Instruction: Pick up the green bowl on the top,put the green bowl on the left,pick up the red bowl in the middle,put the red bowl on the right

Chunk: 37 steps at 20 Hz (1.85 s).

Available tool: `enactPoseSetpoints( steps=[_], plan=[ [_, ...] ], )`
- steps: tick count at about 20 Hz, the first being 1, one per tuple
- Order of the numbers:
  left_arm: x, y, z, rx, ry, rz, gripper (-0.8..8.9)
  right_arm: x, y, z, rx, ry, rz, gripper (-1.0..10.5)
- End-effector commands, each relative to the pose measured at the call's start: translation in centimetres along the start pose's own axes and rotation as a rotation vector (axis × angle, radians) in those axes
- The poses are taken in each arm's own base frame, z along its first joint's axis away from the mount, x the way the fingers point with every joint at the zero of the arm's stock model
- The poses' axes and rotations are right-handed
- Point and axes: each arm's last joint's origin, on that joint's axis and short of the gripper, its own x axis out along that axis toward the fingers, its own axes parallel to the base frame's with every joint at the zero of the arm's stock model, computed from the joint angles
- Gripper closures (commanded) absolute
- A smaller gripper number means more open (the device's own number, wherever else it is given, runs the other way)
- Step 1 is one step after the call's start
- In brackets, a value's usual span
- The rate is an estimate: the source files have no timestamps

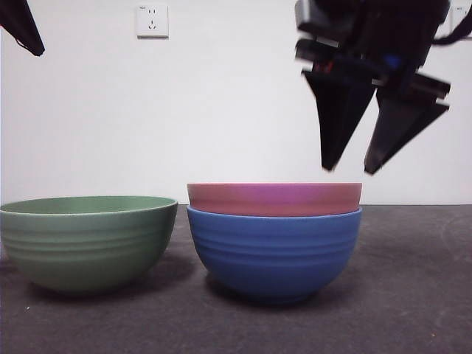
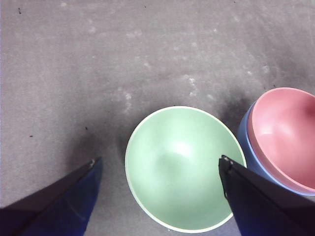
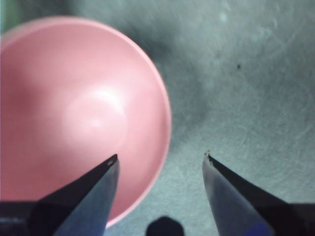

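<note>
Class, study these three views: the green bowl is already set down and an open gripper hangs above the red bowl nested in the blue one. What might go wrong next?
1. The red bowl sits deep in the blue bowl; lifting may drag both.
2. The right gripper, jaws open, straddles only the rim; a thin grip might slip.
3. The green bowl stands close beside the stack and might get bumped.

A dark grey table (image 1: 413, 295) carried the things. On it stood the green bowl (image 1: 88, 240) at left and, just beside it, a blue bowl (image 1: 273, 251) at right.

Green bowl (image 2: 182, 167) on table, red bowl (image 2: 285, 137) nested in blue bowl (image 2: 244, 135)
</note>
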Motion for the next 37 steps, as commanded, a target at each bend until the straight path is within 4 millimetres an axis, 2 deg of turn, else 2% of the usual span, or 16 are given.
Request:
enactPoseSetpoints(
  steps=[1, 4, 6, 7, 10, 13, 14, 20, 27, 33, 37],
  plan=[
    [0.1, 0.0, -0.1, -0.006, 0.001, 0.001, 4.18, 1.1, 0.1, 0.3, -0.008, 0.017, -0.006, 6.7],
    [0.1, 0.0, -0.1, -0.006, 0.001, 0.001, 4.18, 2.4, 0.1, 0.6, -0.016, 0.036, -0.005, 6.9],
    [0.1, 0.0, -0.1, -0.007, 0.002, 0.001, 4.18, 3.0, 0.1, 0.7, -0.019, 0.052, -0.007, 7.7],
    [0.1, 0.0, -0.1, -0.007, 0.002, 0.001, 4.18, 3.1, 0.1, 0.7, -0.018, 0.055, -0.007, 7.7],
    [0.1, 0.0, -0.1, -0.006, 0.001, 0.002, 4.18, 3.1, 0.2, 0.8, -0.019, 0.045, -0.006, 8.7],
    [0.1, 0.0, -0.1, -0.007, 0.001, 0.003, 4.18, 3.1, 0.2, 0.8, -0.019, 0.041, -0.007, 9.0],
    [0.1, 0.0, -0.1, -0.007, 0.000, 0.003, 4.18, 3.1, 0.2, 0.8, -0.019, 0.038, -0.006, 9.6],
    [0.1, 0.0, -0.1, -0.007, 0.001, 0.003, 4.18, 2.9, 0.3, 1.2, -0.021, 0.019, -0.002, 9.6],
    [0.1, 0.0, -0.1, -0.007, 0.001, 0.003, 4.18, 1.1, 0.5, 2.9, -0.019, -0.047, 0.012, 9.6],
    [0.1, 0.0, -0.1, -0.007, 0.001, 0.003, 4.18, -0.1, 0.5, 3.2, -0.019, -0.070, 0.014, 9.6],
    [0.1, 0.0, -0.1, -0.006, 0.001, 0.003, 4.18, -2.9, 0.5, 2.9, -0.017, -0.166, 0.022, 9.6]
  ],
)
